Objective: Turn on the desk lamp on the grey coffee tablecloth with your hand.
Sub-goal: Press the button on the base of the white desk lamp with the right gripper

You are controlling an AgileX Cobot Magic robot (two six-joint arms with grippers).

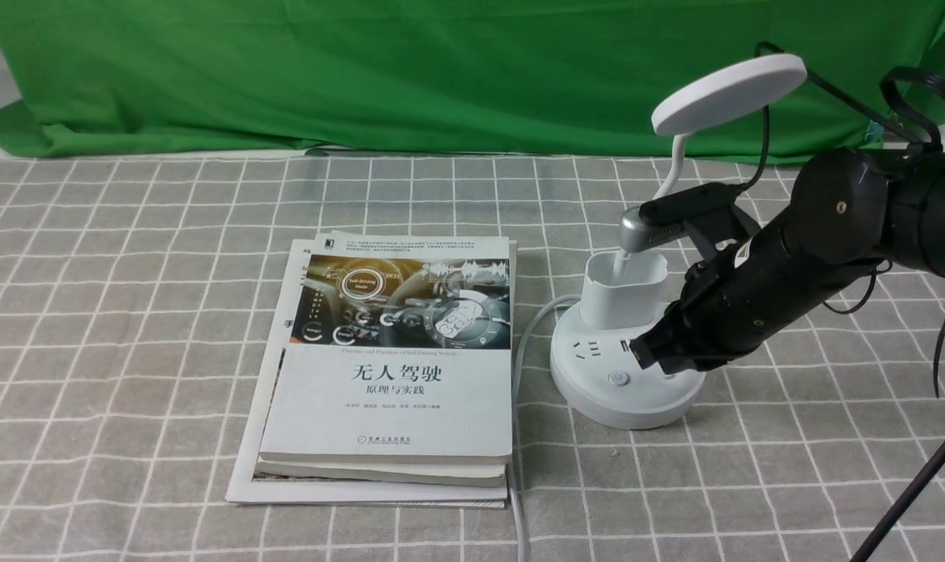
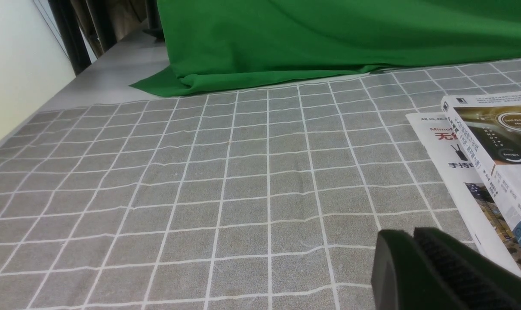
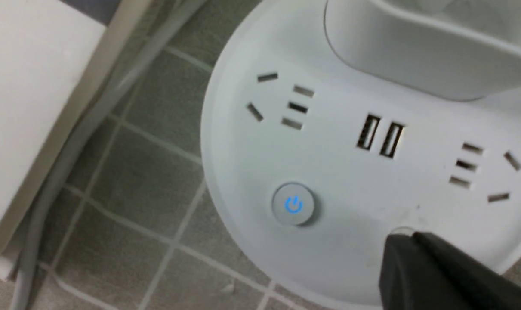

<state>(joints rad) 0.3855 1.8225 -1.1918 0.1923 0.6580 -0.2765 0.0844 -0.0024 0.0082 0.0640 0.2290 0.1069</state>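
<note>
The white desk lamp stands on the grey coffee tablecloth, right of centre. Its disc head is unlit. My right gripper is shut and its tips rest on the lamp's round base, right of the blue-lit power button. In the right wrist view the shut tips cover a second round button whose rim just shows, beside the power button. My left gripper is shut and empty, low over the cloth, left of the books.
A stack of books lies left of the lamp; it also shows in the left wrist view. The lamp's grey cord runs between books and base toward the front edge. A green backdrop hangs behind. A black rod crosses the front right corner.
</note>
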